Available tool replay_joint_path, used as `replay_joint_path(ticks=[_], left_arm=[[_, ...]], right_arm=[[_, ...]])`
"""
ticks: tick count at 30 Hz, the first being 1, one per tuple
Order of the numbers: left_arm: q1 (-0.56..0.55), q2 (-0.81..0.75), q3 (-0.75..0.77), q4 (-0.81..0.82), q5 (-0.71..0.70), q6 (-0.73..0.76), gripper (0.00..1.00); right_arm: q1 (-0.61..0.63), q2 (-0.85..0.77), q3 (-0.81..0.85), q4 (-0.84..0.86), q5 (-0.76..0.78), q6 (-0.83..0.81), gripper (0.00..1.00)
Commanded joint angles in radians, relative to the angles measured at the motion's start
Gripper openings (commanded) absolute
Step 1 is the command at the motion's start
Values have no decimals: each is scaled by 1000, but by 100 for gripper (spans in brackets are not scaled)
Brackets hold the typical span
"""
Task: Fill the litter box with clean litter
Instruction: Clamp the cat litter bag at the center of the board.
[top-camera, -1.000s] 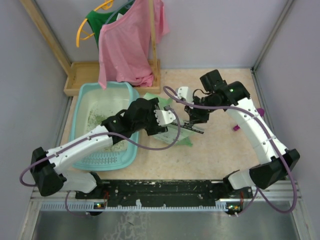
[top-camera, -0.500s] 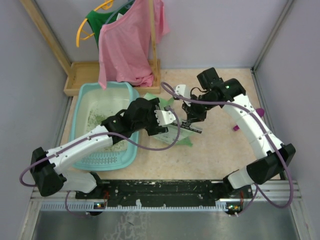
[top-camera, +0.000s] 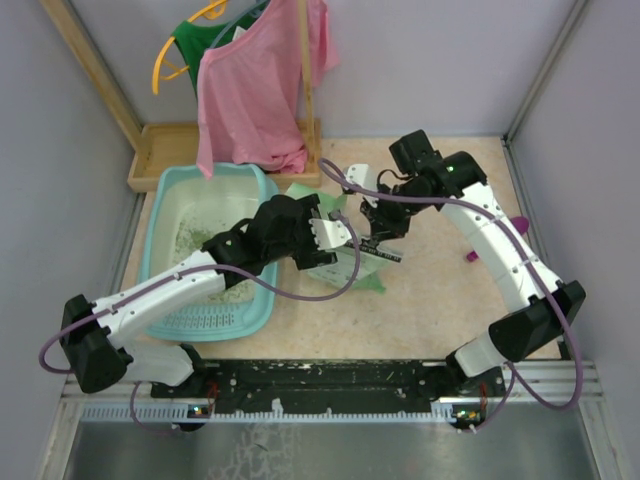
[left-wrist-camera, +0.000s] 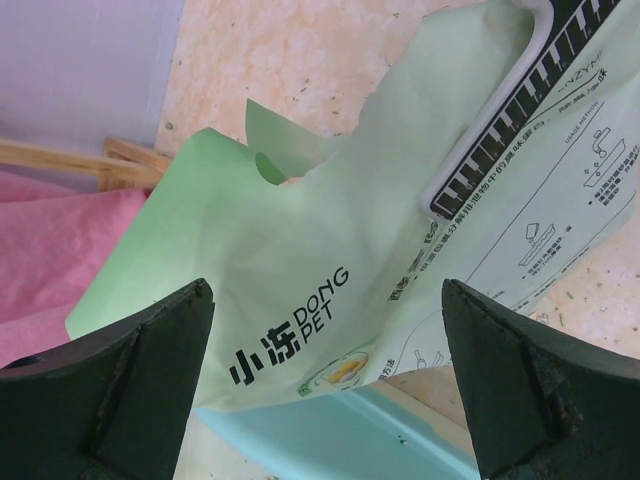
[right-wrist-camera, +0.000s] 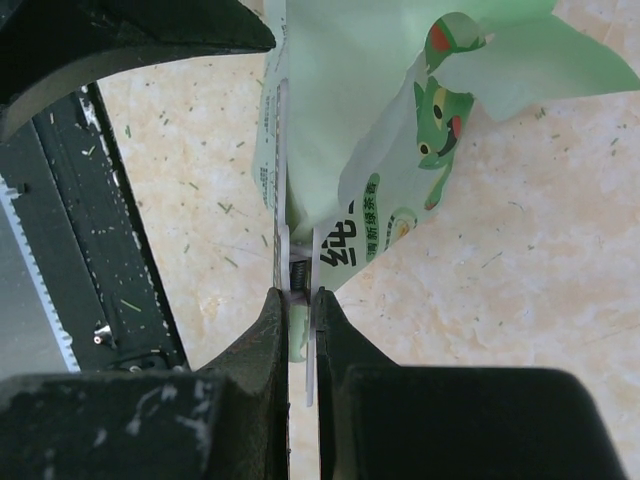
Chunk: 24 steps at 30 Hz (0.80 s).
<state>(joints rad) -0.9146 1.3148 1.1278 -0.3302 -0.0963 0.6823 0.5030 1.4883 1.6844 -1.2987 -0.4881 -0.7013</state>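
The light-teal litter box (top-camera: 165, 200) sits at the left, with a thin scatter of green clean litter (top-camera: 192, 238) on its whitish base. My left gripper (top-camera: 340, 238) hovers past the box's right rim, open. Its fingers (left-wrist-camera: 110, 390) stand wide on either side of the pale green printed bag (left-wrist-camera: 300, 250), not touching it, with the box rim (left-wrist-camera: 350, 435) below. My right gripper (right-wrist-camera: 300, 298) is shut on the black-and-white clip (left-wrist-camera: 500, 120) at the bag's edge. The bag (right-wrist-camera: 340, 130) stands on the table.
A wooden tray (top-camera: 160, 150) lies behind the box. A pink shirt (top-camera: 255, 90) and a green one on a yellow hanger (top-camera: 200, 40) hang from a wooden rack. A magenta scoop (top-camera: 470, 256) shows beside the right arm. Grey walls enclose the table.
My right arm's wrist and elbow have shifted slightly left, sliding the clip a little left along the bag. The left arm has not moved.
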Motion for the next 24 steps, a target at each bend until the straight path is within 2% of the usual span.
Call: replay_joint_path(ticks=[1, 24], left_arm=[[-3, -16, 13, 30, 10, 10, 100], [-3, -17, 21, 29, 2, 1, 100]], right_arm=[[18, 15, 51, 63, -42, 10, 0], [54, 102, 132, 74, -87, 48, 0]])
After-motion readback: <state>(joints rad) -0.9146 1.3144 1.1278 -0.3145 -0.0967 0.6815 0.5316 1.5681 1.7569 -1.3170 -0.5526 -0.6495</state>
